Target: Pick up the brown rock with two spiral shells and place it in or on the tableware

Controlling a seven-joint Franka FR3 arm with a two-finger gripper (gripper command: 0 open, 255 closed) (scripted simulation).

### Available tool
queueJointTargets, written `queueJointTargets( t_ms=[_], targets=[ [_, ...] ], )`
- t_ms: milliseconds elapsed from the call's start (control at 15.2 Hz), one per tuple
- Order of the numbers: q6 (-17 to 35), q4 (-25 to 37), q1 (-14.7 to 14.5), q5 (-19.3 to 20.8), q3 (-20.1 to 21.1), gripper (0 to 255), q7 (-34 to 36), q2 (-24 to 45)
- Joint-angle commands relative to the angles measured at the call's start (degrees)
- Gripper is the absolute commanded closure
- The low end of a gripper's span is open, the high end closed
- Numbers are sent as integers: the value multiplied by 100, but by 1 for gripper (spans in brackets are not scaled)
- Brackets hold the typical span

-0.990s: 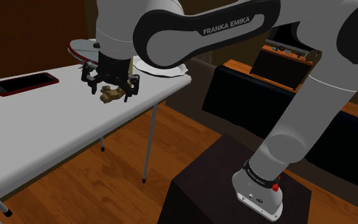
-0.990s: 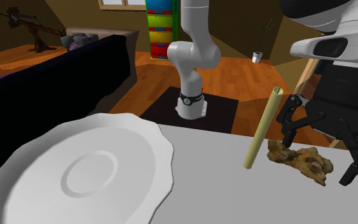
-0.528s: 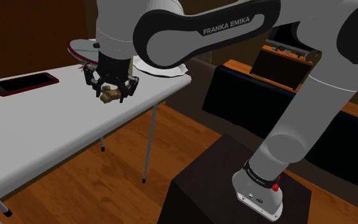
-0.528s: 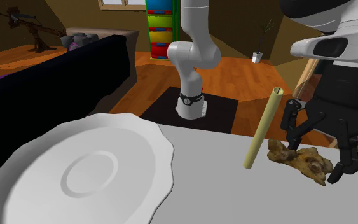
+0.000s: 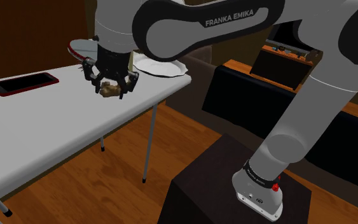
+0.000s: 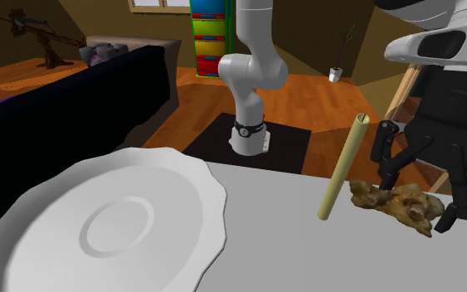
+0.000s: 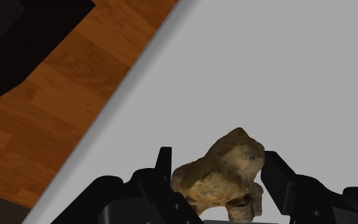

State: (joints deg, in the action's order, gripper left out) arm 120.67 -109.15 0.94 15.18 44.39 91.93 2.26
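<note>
**While the Fingers Clasp the Rock, the Plate Lies Well Off**

Because the wide white scalloped plate is the tableware meant to take the load, its place matters. It lies well apart from the all-black two-finger gripper, off toward the second exterior view's left, on the same pale grey tabletop. The carry, as I judge it, will have to cross that bare stretch of table.

Between plate and gripper, and far nearer the gripper, is a pale tan cylindrical rod. It slants just beside the nearer finger. Whether it lies flat or leans I cannot tell. It looks close enough to be knocked if the hand swings plateward at a low height.

Next comes the lumpy brown rock, with faint whorls on its surface, sitting between the fingers. Its underside is at or barely above the tabletop, and which of the two I cannot tell.

In the wrist view the gripper is closed partway, narrowed to the rock's width. One of the fingers presses one flank and the other presses the opposite flank, so the rock is grasped. The grip crosses the stone's narrower span, probably because its long axis would not fit between the jaws.
</note>
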Motion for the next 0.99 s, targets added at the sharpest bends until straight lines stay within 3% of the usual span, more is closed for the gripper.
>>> queueJointTargets(
  t_ms=[0, 924],
  targets=[
    [-143, 114, 11, -70, -2, 255, -74, -55],
    [-1026, 922, 93, -342, -70, 255, -501, -247]
  ],
)
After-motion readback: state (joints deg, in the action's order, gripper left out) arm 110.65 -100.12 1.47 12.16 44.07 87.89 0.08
